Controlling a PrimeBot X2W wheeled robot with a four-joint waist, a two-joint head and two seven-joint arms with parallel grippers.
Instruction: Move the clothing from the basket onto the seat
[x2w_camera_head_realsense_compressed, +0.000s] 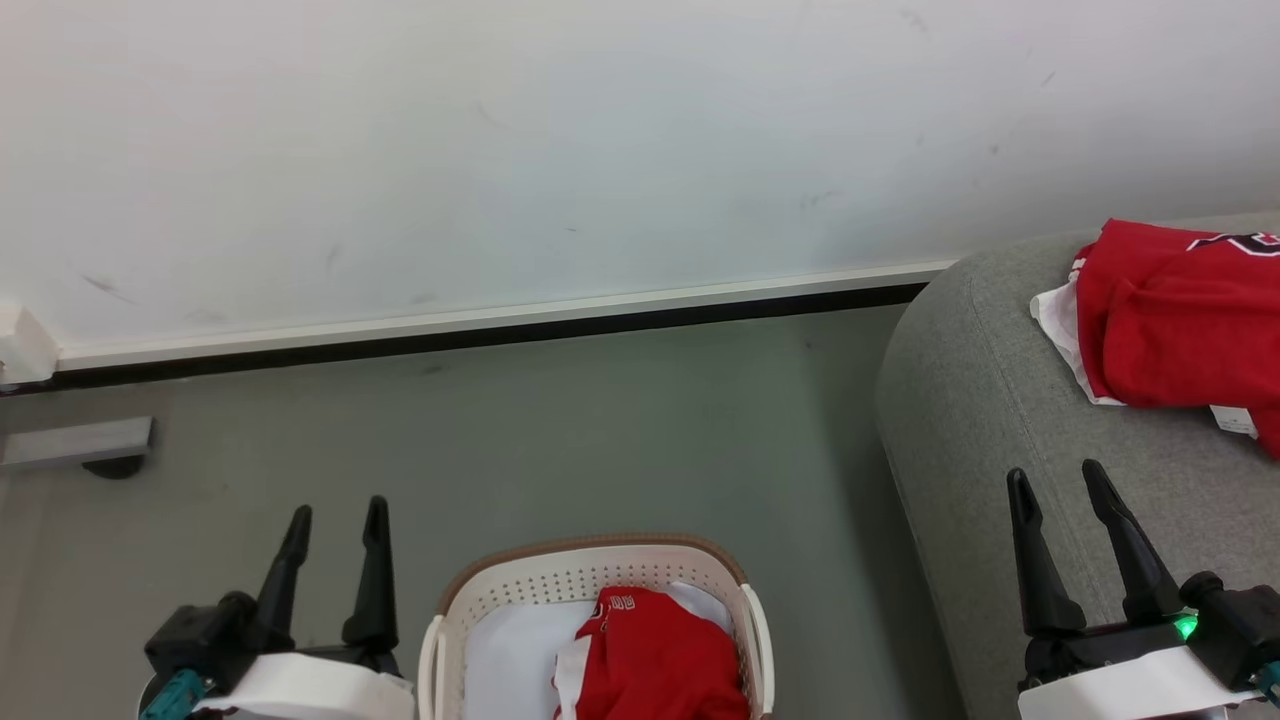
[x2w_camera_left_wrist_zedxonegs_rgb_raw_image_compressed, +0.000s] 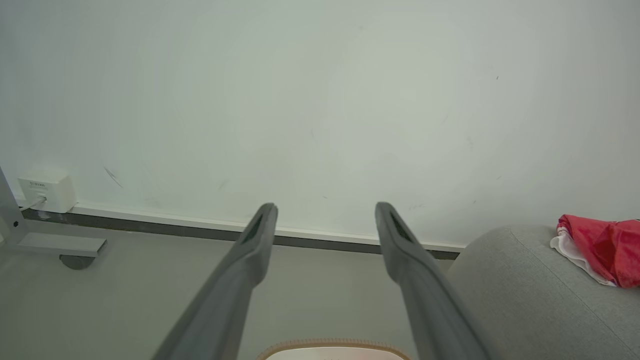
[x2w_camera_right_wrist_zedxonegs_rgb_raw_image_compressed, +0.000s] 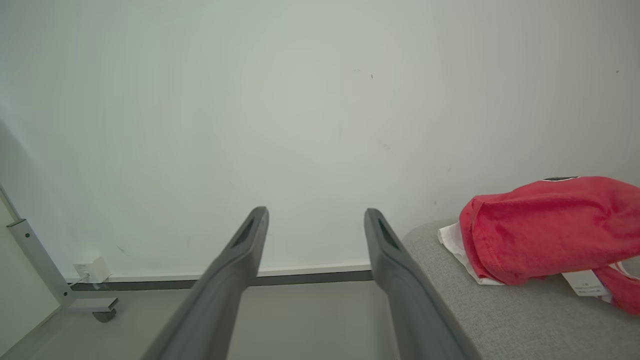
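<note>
So, progress: roughly half done by my read, one piece across and one to go.
done: red garment (x2w_camera_head_realsense_compressed: 1180, 320) with black-and-white lettering lay crumpled on the seat (x2w_camera_head_realsense_compressed: 1000, 400), back from the rounded corner nearest the basket (x2w_camera_head_realsense_compressed: 590, 545); white trim and a tag (x2w_camera_head_realsense_compressed: 1235, 420) showed at its edges.
left to do: second red garment (x2w_camera_head_realsense_compressed: 650, 650) sat bunched inside the basket, toward its right side. A white patch (x2w_camera_head_realsense_compressed: 510, 650) lay beside it; lining or basket bottom, couldn't tell.
basket position: on the floor (x2w_camera_head_realsense_compressed: 600, 430), between the two grippers, near the seat with a strip of floor between them.
left gripper (x2w_camera_head_realsense_compressed: 338, 506): released, fingers spread, nothing held; over the floor just left of the basket.
right gripper (x2w_camera_head_realsense_compressed: 1055, 470): released, empty; above the seat's near part, apart from the garment there.
next (judgement): one gripper had to go down into the basket, pinch the bunched cloth, lift it clear of the rim and carry it right onto the seat.
risk (judgement): loose fabric could trail and catch the rim, tipping or dragging the basket.
</note>
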